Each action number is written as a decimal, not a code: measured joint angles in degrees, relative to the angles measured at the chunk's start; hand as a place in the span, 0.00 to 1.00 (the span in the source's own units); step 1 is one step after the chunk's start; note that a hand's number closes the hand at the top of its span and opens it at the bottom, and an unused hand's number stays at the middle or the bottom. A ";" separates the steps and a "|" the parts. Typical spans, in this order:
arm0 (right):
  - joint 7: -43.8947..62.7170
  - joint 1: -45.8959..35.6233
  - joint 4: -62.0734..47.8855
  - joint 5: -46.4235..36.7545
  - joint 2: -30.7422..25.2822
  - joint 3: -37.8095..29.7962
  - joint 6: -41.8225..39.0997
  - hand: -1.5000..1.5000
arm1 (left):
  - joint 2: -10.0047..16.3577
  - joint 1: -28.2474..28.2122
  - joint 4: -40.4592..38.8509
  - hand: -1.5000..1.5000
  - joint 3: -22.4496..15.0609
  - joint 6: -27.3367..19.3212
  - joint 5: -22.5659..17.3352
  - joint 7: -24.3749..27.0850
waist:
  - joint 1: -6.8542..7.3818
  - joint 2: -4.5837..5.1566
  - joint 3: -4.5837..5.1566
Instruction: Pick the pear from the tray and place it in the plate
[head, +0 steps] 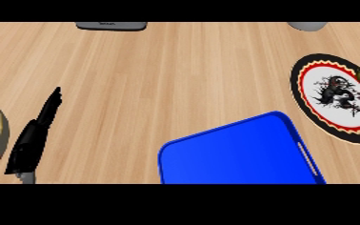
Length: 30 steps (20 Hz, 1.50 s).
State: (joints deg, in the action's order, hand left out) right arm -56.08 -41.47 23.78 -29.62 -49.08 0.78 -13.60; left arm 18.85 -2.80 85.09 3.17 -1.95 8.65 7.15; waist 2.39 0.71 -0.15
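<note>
Resting near the view's left edge, the robot's black left hand (pixel 32 138) shows edge-on, its fingers straight and close together, pointing away up the light wooden counter (pixel 175 76) and holding nothing. A sliver of a tan rounded thing (pixel 3 131) sits just beside it at the very edge. The glossy blue rectangular tray (pixel 239 157) lies at the lower middle, tilted, with a handle slot along its right side; its near part is cut off. The round plate (pixel 309 100), black-rimmed with a red ring and a white centre bearing a black figure, lies just beside the tray's far right corner. Where the pear is cannot be told. A dark grey flat object (pixel 111 25) and a pale grey object (pixel 307 25) sit at the far edge.
</note>
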 measured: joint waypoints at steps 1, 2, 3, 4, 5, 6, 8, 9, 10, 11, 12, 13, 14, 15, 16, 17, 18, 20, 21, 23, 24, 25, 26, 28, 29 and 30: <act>0.11 0.12 -0.55 -0.25 1.28 0.60 -0.02 1.00 | 0.03 0.07 -0.09 0.50 0.15 -0.01 0.01 0.08 | -0.03 -0.01 0.02; 0.80 -0.06 -1.66 0.16 2.17 0.49 -0.55 1.00 | 0.19 -0.24 -0.25 0.50 0.35 0.14 -0.04 0.60 | -0.02 -0.01 0.01; 1.51 -0.49 -2.86 0.58 3.19 0.17 -0.82 0.00 | -0.12 -0.08 -0.31 0.50 0.15 -0.13 0.26 0.24 | -0.09 -0.01 0.01; 2.12 -1.02 -4.26 0.87 3.75 -0.16 -1.05 0.00 | 0.17 -0.55 0.42 0.50 0.44 0.23 -0.06 0.13 | 0.04 0.00 0.00; 2.99 -1.63 -5.44 0.62 4.69 -0.04 -1.04 0.00 | 0.19 -0.23 -0.05 0.50 0.68 0.25 -0.07 0.18 | -0.02 0.00 0.01; 3.92 -2.42 -6.46 0.33 5.40 0.06 -1.16 0.00 | 0.25 -0.48 0.67 0.50 0.69 0.48 -0.11 -0.22 | -0.06 -0.03 0.00; 4.09 -3.12 -8.65 -0.12 6.30 0.06 -1.06 0.00 | -0.48 -0.47 0.15 0.50 0.35 0.01 0.51 0.15 | -0.13 0.00 0.00; 4.08 -3.58 -9.73 -0.08 6.66 -0.23 -0.94 0.00 | -0.81 -0.38 0.45 0.50 0.12 -0.09 0.68 -0.08 | -0.10 0.04 -0.01; 3.96 -4.06 -10.63 0.10 6.57 -0.59 -1.06 0.00 | -1.01 -0.24 -0.07 0.50 0.12 -0.25 0.89 0.37 | -0.07 0.10 -0.03; 3.74 -4.09 -11.41 0.58 6.76 -1.17 -1.02 0.00 | -0.47 0.08 -0.82 0.50 0.80 0.23 0.49 0.82 | -0.05 0.16 -0.02; 3.73 -4.46 -11.96 1.40 7.22 -2.00 -1.07 0.00 | -0.61 0.23 -1.20 0.50 0.77 0.15 0.64 1.04 | -0.08 0.18 -0.04; 3.72 -4.79 -12.29 2.21 7.31 -2.76 -1.47 0.00 | -1.08 0.26 -0.99 0.50 0.35 -0.26 1.11 0.87 | -0.19 0.13 -0.04; 3.64 -4.84 -12.81 3.33 7.69 -3.85 -1.54 0.00 | -0.98 0.24 -1.09 0.50 0.54 0.06 0.82 0.92 | -0.15 0.16 -0.05; 3.83 -5.14 -13.30 4.52 7.40 -4.98 -2.18 0.00 | -0.91 0.25 -1.10 0.50 0.65 0.14 0.78 0.80 | -0.22 0.14 -0.06; 4.11 -5.48 -13.83 5.74 6.97 -6.14 -2.87 0.00 | -0.84 0.65 -1.80 0.50 0.80 0.20 0.81 0.82 | -0.35 0.17 -0.06; 4.71 -5.98 -14.45 7.02 6.65 -7.40 -3.48 0.00 | -0.36 0.77 -1.12 0.50 1.00 0.59 0.65 0.31 | -0.24 0.16 -0.08; 5.19 -6.32 -14.98 8.31 6.13 -8.68 -4.01 0.00 | -0.25 0.96 -1.18 0.50 1.30 0.62 0.50 0.39 | -0.28 0.15 -0.08; 6.97 -7.15 -16.30 10.64 4.85 -11.03 -5.30 0.00 | -0.50 0.85 -1.09 0.50 1.18 0.47 0.72 0.43 | -0.23 0.17 -0.07; 7.81 -7.41 -16.97 11.63 3.90 -12.06 -5.98 0.00 | -0.64 0.39 -1.10 0.50 1.15 0.55 0.67 1.12 | -0.06 0.24 -0.09; 9.36 -7.51 -18.21 13.59 1.57 -14.02 -8.13 0.00 | -0.69 0.36 -1.44 0.50 1.30 0.63 0.58 1.42 | 0.05 0.41 -0.12; 10.15 -7.59 -18.78 14.65 0.89 -15.05 -9.22 0.00 | -0.70 0.76 -1.12 0.50 1.16 0.63 0.66 1.10 | 0.12 0.51 -0.18; 10.71 -7.40 -19.34 15.81 0.48 -16.16 -10.06 0.00 | -1.09 0.75 -1.02 0.50 0.88 0.42 0.83 1.17 | 0.19 0.62 -0.23; 11.61 -7.56 -19.65 16.76 -0.47 -17.07 -11.33 0.00 | -0.90 0.94 -1.05 0.50 0.99 0.51 0.83 1.24 | 0.26 0.71 -0.28; 12.87 -7.23 -20.07 18.68 -2.15 -18.91 -13.26 0.00 | -1.12 0.75 -0.89 0.50 0.91 0.45 0.83 1.16 | 0.32 0.83 -0.36; 13.34 -6.96 -20.11 19.41 -2.62 -19.61 -13.79 0.00 | -1.30 0.83 -0.70 0.50 0.76 0.43 0.83 1.12 | 0.44 0.95 -0.43; 13.84 -6.71 -20.06 20.08 -3.23 -20.23 -14.50 0.00 | -1.37 0.59 -0.60 0.50 0.70 0.45 0.83 1.19 | 0.57 1.04 -0.49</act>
State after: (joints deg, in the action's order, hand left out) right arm -42.25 -48.18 3.72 -9.55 -52.30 -19.46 -28.10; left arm 17.48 -2.21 84.49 3.86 -1.50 9.48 8.34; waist 2.96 1.75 -0.64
